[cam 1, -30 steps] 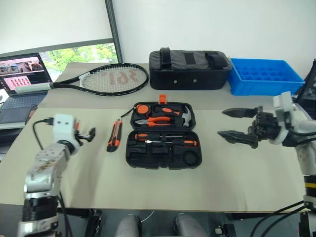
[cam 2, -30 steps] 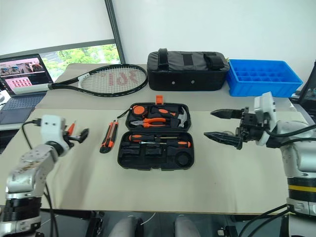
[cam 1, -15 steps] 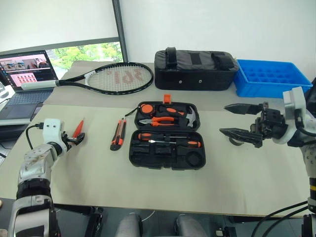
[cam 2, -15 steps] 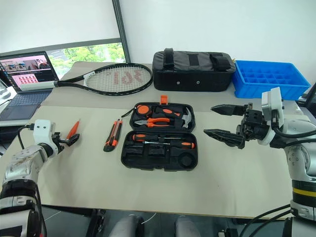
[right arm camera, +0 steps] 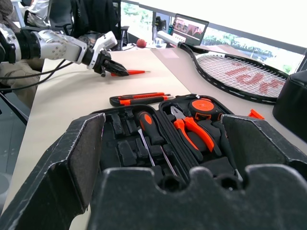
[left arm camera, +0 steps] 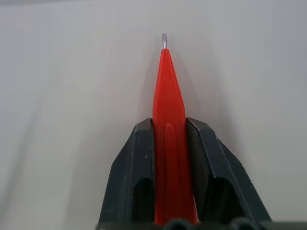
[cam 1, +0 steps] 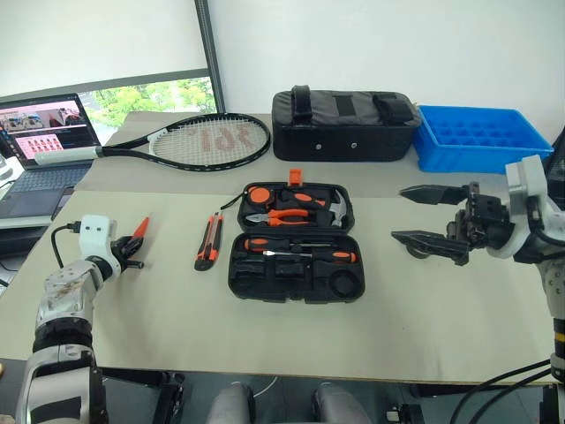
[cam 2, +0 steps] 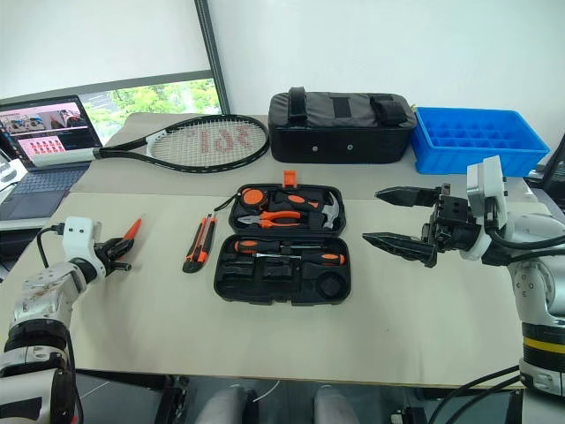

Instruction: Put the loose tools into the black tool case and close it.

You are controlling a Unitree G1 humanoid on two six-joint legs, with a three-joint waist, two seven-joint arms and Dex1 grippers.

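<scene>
A: On the beige surface [cam 1: 291, 340], at its left edge, the left hand [cam 1: 132, 250] has its two black fingers [left arm camera: 134, 177] clamped on the slim all-orange screwdriver [left arm camera: 168, 139], which lies low on the surface with its metal tip pointing away from the wrist.

B: And the black tool case [cam 1: 295, 242]?

A: Mid-surface, lying open, orange latch tab [cam 1: 294, 177] at its far edge. Orange-handled pliers [cam 1: 275, 215] and a hammer [cam 1: 336, 209] sit in the far half; two black-and-orange screwdrivers [cam 1: 300, 250] rest in slots of the near half.

B: Any tool loose beside it?

A: The black-and-orange utility knife [cam 1: 208, 242] lies just to the left of the case, between it and the held screwdriver.

B: The right hand [cam 1: 422, 215]?

A: Raised above the surface to the right of the case, fingers spread wide, holding nothing, pointing toward the case.

B: Behind all that?

A: A tennis racket [cam 1: 196, 141], a black fabric bag [cam 1: 342, 125] and a blue compartment tray [cam 1: 481, 137] along the far side; a laptop [cam 1: 42, 141] stands at far left.
</scene>
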